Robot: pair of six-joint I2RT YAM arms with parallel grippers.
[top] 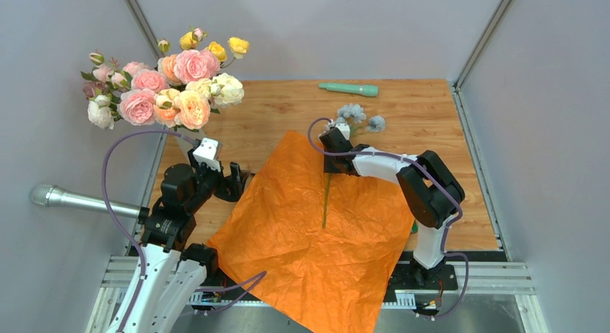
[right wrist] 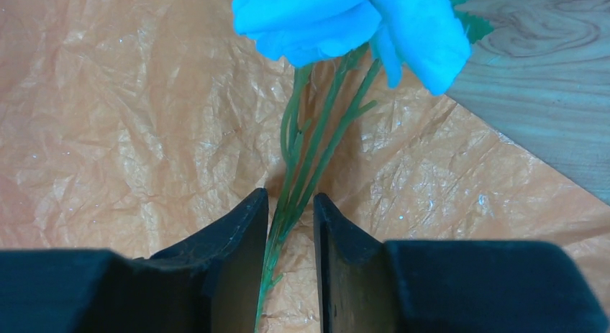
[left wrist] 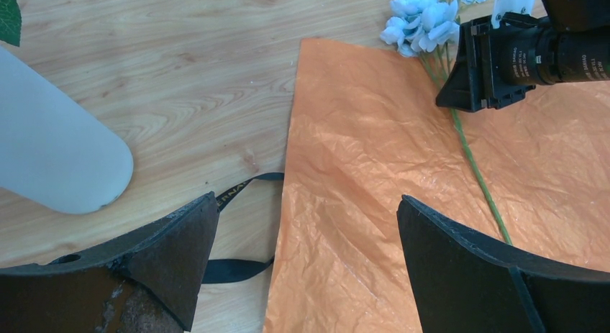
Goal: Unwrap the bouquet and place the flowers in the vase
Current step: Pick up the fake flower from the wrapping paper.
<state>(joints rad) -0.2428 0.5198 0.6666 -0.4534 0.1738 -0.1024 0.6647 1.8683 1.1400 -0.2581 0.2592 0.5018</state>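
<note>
The orange paper (top: 309, 247) lies unfolded and flat on the table. One pale blue flower (top: 354, 114) rests on it, head over the paper's far corner, green stem (top: 326, 200) running toward me. My right gripper (top: 329, 159) is down over the stem just below the head. In the right wrist view its jaws (right wrist: 290, 200) stand narrowly apart around the stems (right wrist: 302, 167), and it is closing. The other flowers (top: 169, 85) stand bunched at the far left above the off-white vase (left wrist: 50, 153). My left gripper (left wrist: 308, 200) hangs wide open over the paper's left edge, holding nothing.
A black strap (left wrist: 230, 265) lies on the wood at the paper's left edge. A teal wand (top: 349, 89) lies at the back of the table. A grey metal tube (top: 72, 200) sticks out at the left beside the left arm.
</note>
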